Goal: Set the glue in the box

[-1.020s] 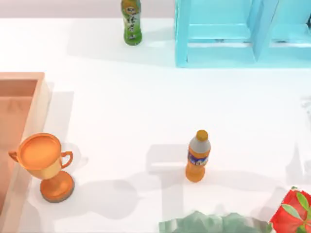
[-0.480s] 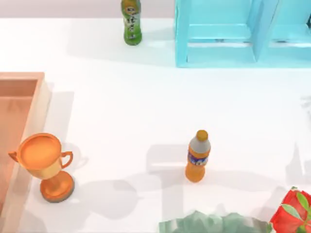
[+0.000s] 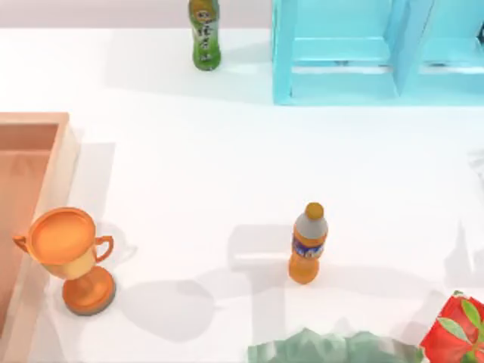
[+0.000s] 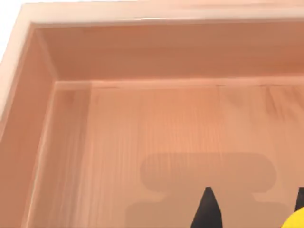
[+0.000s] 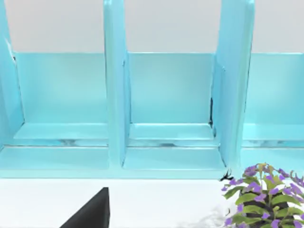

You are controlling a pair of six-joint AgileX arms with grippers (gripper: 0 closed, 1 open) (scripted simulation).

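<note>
White table (image 3: 227, 166): orange soda bottle (image 3: 307, 243) near front centre, trophy (image 3: 69, 257) front left just beside the box (image 3: 53, 162) at the left edge, green tea bottle (image 3: 205, 34) and blue shelf (image 3: 363, 53) at back. Left gripper (image 4: 254, 209) above the box floor, the glue (image 4: 295, 221) between its fingers; grip undetermined. Right gripper's finger (image 5: 92, 211) faces the shelf; jaw state undetermined.

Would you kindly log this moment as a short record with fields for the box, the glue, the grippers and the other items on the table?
box: wooden box at the table's left edge, open top
glue: yellow bit at the left wrist view's edge, above the box floor
left gripper: over the box interior, two dark fingers in view
right gripper: facing the blue shelf, dark finger in view
others: trophy, orange soda bottle, green tea bottle, red flower
</note>
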